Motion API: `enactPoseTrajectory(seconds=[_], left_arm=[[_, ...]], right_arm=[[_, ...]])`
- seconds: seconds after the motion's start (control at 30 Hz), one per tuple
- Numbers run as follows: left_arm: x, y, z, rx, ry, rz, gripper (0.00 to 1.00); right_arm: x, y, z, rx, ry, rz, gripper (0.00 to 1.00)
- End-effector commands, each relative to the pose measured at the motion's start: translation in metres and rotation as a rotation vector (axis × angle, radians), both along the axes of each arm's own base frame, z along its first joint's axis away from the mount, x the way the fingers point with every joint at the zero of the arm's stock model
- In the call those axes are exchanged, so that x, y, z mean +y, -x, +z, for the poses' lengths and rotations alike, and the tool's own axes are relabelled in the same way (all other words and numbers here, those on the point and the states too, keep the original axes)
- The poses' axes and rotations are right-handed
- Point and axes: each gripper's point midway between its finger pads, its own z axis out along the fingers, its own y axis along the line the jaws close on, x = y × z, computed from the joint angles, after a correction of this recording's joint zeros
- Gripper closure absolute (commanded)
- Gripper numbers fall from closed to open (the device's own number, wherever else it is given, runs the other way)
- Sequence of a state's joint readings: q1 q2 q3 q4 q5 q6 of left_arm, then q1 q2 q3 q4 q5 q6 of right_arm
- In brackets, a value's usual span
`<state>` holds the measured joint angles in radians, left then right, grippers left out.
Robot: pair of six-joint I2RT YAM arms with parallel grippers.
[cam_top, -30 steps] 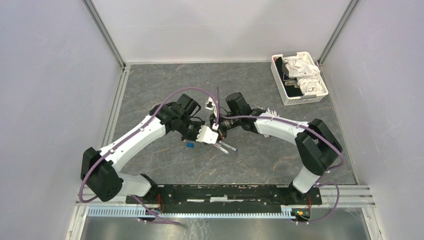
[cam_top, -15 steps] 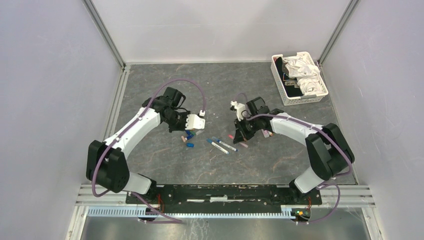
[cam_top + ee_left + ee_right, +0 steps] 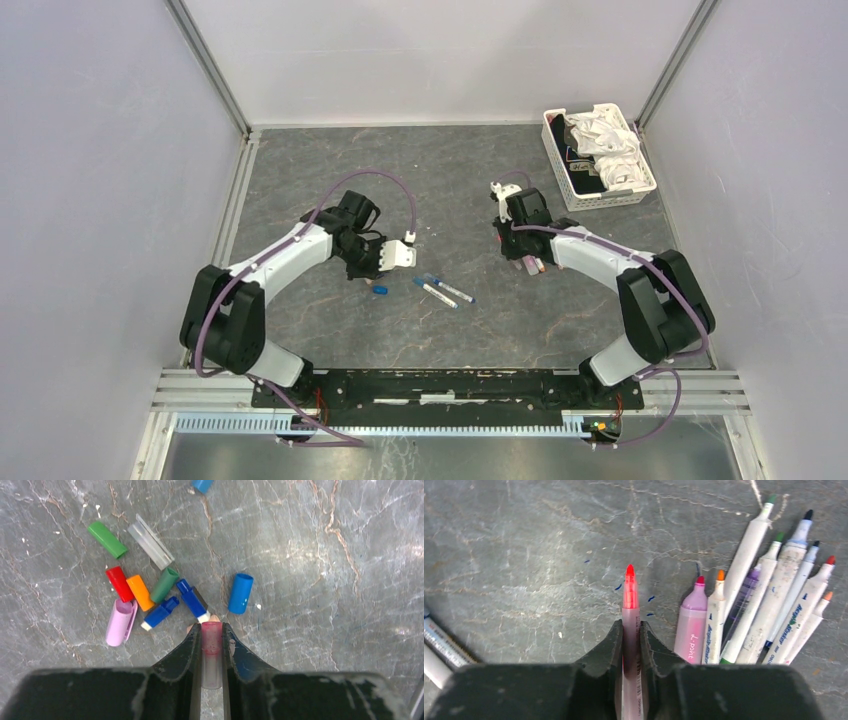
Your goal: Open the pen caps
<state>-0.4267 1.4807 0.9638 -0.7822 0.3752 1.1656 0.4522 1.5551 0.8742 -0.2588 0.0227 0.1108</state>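
From above: the left gripper [image 3: 395, 258] sits left of the two blue-capped pens [image 3: 443, 291], the right gripper [image 3: 527, 262] to their right.

Left wrist: fingers pinch a pink cap [image 3: 211, 639] above the loose caps [image 3: 140, 592].

Right wrist: fingers clamp a bare red-tipped pen [image 3: 630, 605] beside the uncapped pens [image 3: 750, 550].

Nearly done, I'd say; those two blue-capped pens remain.

Two white arms [image 3: 285, 258] with black joints [image 3: 225, 322], looping purple cables [image 3: 383, 174], black tapered fingers [image 3: 187, 655]
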Motion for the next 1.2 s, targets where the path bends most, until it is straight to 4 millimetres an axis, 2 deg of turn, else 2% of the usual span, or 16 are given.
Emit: enactPoseTrajectory(seconds=[0.0,0.2,0.3,0.47,0.53,0.57,0.63,0.67,0.7,0.77,0.87,0.9,0.97,1.0,1.07,1.17], left_arm=[[-0.018,-0.008,-0.005,0.010,0.054,0.042,0.91],[-0.016,-0.014,-0.013,0.026,0.026,0.073,0.75],[-0.020,-0.021,0.003,0.022,0.039,0.108,0.61],[-0.027,-0.037,0.052,-0.036,0.078,0.145,0.47],[-0.031,-0.043,0.077,-0.063,0.104,0.168,0.19],[-0.032,-0.045,0.089,-0.079,0.116,0.177,0.14],[-0.030,-0.049,0.113,-0.115,0.124,0.191,0.12],[-0.030,-0.054,0.132,-0.158,0.140,0.201,0.12],[-0.029,-0.058,0.147,-0.197,0.150,0.213,0.03],[-0.026,-0.064,0.176,-0.273,0.180,0.238,0.00],[-0.020,-0.078,0.206,-0.391,0.247,0.344,0.00],[-0.015,-0.087,0.213,-0.446,0.260,0.405,0.00],[0.007,-0.114,0.227,-0.575,0.269,0.623,0.00],[0.014,-0.119,0.232,-0.590,0.283,0.670,0.00],[0.016,-0.116,0.231,-0.560,0.285,0.662,0.00],[0.017,-0.111,0.228,-0.533,0.284,0.664,0.00]], right_arm=[[-0.012,-0.020,0.003,-0.090,0.041,-0.096,0.79],[-0.011,-0.016,-0.004,-0.077,0.027,-0.097,0.67],[-0.009,-0.016,0.002,-0.096,0.007,-0.097,0.63],[0.012,-0.016,0.038,-0.201,-0.057,-0.021,0.55],[0.025,-0.012,0.055,-0.243,-0.036,0.036,0.50],[0.029,-0.011,0.063,-0.265,-0.030,0.056,0.47],[0.040,-0.007,0.082,-0.305,-0.054,0.096,0.40],[0.042,-0.007,0.095,-0.339,-0.091,0.088,0.36],[0.036,-0.011,0.107,-0.376,-0.111,0.024,0.30],[0.018,-0.017,0.122,-0.416,-0.133,-0.108,0.02],[0.016,-0.017,0.126,-0.390,-0.313,-0.131,0.02],[0.022,-0.015,0.126,-0.395,-0.334,-0.080,0.02],[0.038,-0.007,0.124,-0.385,-0.373,0.011,0.02],[0.044,-0.003,0.121,-0.378,-0.359,0.035,0.02],[0.052,0.008,0.109,-0.352,-0.253,0.061,0.02],[0.076,0.035,0.087,-0.271,-0.161,0.156,0.02]])
